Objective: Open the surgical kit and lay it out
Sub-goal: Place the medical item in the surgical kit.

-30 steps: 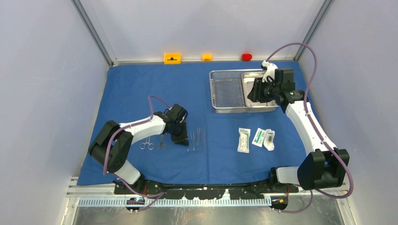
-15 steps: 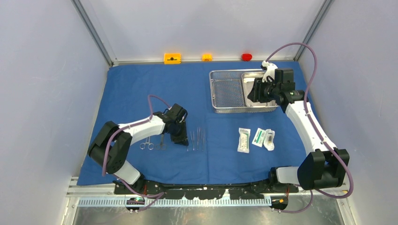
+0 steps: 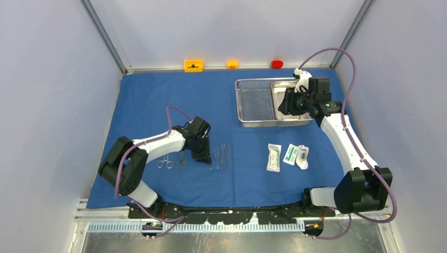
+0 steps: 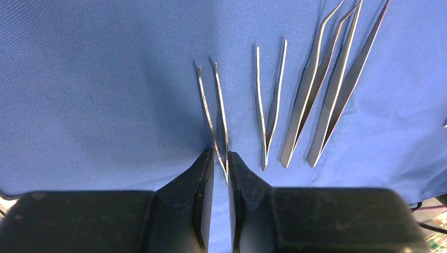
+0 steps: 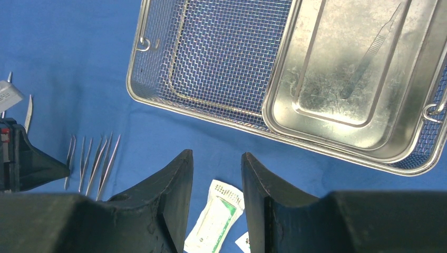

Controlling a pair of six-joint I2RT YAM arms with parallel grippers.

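**Ana:** While the left gripper [image 4: 220, 156] is closed on the joined end of the tweezers [image 4: 222, 113], what makes a good set-down?

**Ben:** Keep them flat on the blue cloth [image 3: 158, 100], parallel to the three pairs [image 4: 311, 100] lying just to their right and apart from them. Then open gently and lift straight off. I'd say dragging is the risk, since it would skew the row.

**Ana:** And the right gripper [image 5: 216, 155]?

**Ben:** Its jaws are parted with nothing between them. It hovers by the near rim of the mesh basket [image 3: 253, 103], far right.

**Ana:** Count for me.

**Ben:** One cloth, one basket, and one steel tray [image 5: 327, 68] in the basket's right half. Three white packets [image 3: 288, 155] lie near right. It looks like two ring-handled tools [image 3: 164, 163] at the row's left end. There are four tweezers, counting the held pair, and one scalpel handle [image 5: 371, 50] lying in the tray.
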